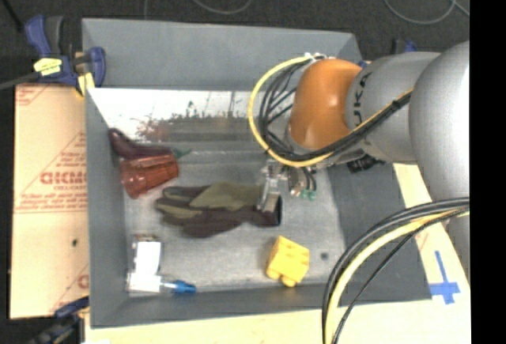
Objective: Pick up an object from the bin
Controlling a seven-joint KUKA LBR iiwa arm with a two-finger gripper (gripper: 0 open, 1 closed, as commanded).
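My gripper [271, 204] is low in the middle of the bin, its fingers coming down on the right end of a dark brown and olive glove [207, 208] that lies flat across the floor. The fingertips sit at the glove's cuff; how wide they stand is hidden by the wrist above. A yellow block [287, 260] lies just below and to the right of the gripper, apart from it.
A translucent red cup [149, 174] lies on its side at the left wall beside a dark maroon piece [126, 146]. A white part with a blue tip [152, 271] lies in the front left corner. The arm's orange cover and cables overhang the bin's right half.
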